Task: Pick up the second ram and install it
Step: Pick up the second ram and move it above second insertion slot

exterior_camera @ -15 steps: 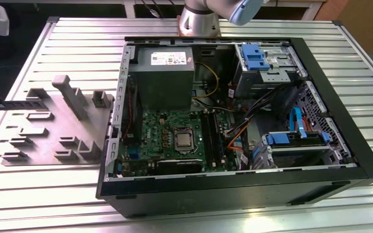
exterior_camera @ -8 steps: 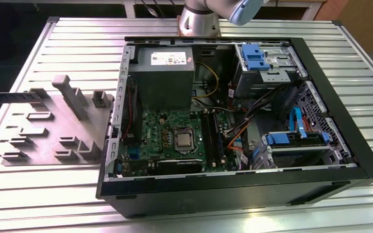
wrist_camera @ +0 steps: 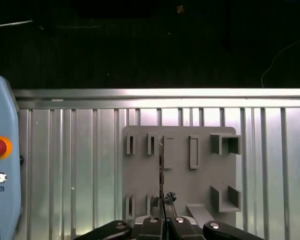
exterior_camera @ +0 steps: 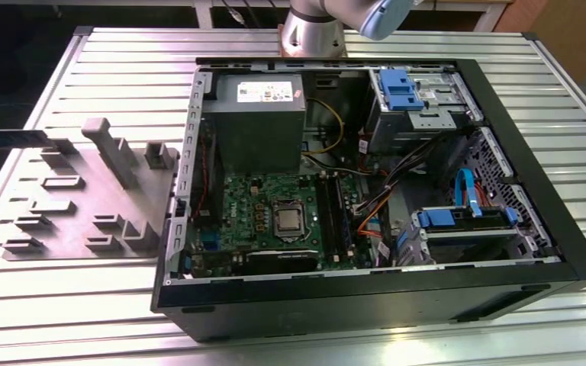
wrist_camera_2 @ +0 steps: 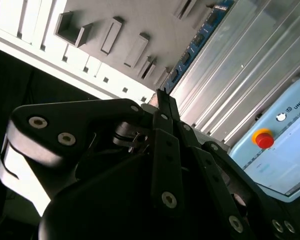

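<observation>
gripper (wrist_camera_2: pixel 161 98) fingers clamped tight on one end of the second ram (wrist_camera_2: pixel 199 46), stick poking straight out past the fingertips, edge-on over the grey fixture (wrist_camera: pixel 140 175) in the first wrist view, bare ribbed table (wrist_camera: pixel 65 150) all round it, table edge just beyond, open pc case (exterior_camera: pixel 568 252) well apart

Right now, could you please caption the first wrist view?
Gripper holds a memory stick edge-on, with the grey fixture behind it.

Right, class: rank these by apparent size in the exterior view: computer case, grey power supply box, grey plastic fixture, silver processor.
Largest to smallest:
1. computer case, clearly the biggest
2. grey plastic fixture
3. grey power supply box
4. silver processor, by far the smallest
No two look alike in size.
</observation>
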Controlling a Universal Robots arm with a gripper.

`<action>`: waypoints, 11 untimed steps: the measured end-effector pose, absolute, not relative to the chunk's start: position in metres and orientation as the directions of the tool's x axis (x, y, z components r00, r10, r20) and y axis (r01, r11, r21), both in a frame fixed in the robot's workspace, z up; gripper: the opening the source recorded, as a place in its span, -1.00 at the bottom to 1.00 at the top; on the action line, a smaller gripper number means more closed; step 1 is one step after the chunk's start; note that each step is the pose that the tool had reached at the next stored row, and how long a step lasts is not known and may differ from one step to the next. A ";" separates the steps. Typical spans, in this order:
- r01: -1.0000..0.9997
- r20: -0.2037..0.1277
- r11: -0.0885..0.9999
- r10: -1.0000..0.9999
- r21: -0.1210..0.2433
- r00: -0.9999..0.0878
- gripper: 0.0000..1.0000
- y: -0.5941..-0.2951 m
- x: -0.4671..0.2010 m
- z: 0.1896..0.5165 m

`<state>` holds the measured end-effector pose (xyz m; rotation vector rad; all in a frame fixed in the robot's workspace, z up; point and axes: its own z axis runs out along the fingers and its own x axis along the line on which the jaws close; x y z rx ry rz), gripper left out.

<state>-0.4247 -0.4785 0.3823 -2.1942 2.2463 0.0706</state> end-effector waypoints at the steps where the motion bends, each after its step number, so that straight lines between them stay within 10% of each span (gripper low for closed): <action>1: -0.999 -0.032 0.023 -0.999 0.032 -0.024 -0.77 -0.478 -0.425 0.386; 11: -0.999 -0.032 0.023 -0.999 0.032 -0.024 -0.77 -0.478 -0.425 0.401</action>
